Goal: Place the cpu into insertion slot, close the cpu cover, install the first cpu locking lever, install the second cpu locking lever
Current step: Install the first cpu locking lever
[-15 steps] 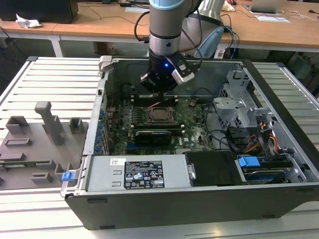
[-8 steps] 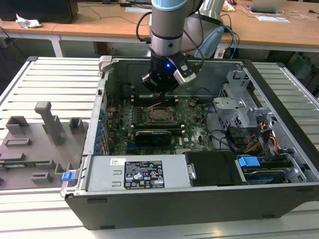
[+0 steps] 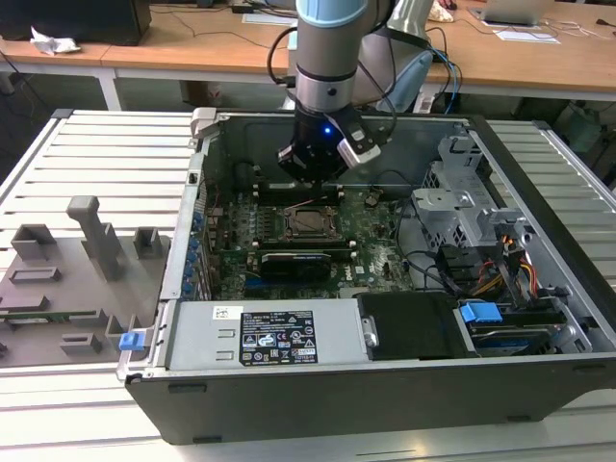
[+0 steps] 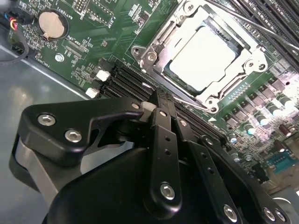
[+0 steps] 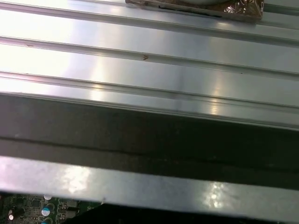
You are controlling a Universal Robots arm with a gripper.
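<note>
The cpu (image 4: 202,57), a pale silver square, lies in the insertion slot (image 4: 149,57) on the green board, and shows in the exterior view as the cpu (image 3: 310,221). The cpu cover (image 4: 174,29), a dull metal frame, lies flat around it. A thin locking lever (image 4: 252,22) runs free past the slot's far side; in the exterior view this lever (image 3: 315,200) stands raised. My gripper (image 4: 158,95) is shut with nothing between its fingers, and its tips are just off the slot's edge. In the exterior view the gripper (image 3: 313,175) hangs just behind the slot.
The open computer case holds a grey power supply (image 3: 260,332) in front, a drive cage (image 3: 462,207) and cables on the exterior view's right. Black memory slots (image 4: 126,79) and a coin battery (image 4: 51,24) flank the slot. A grey fixture tray (image 3: 77,269) lies outside, on slatted table (image 5: 149,56).
</note>
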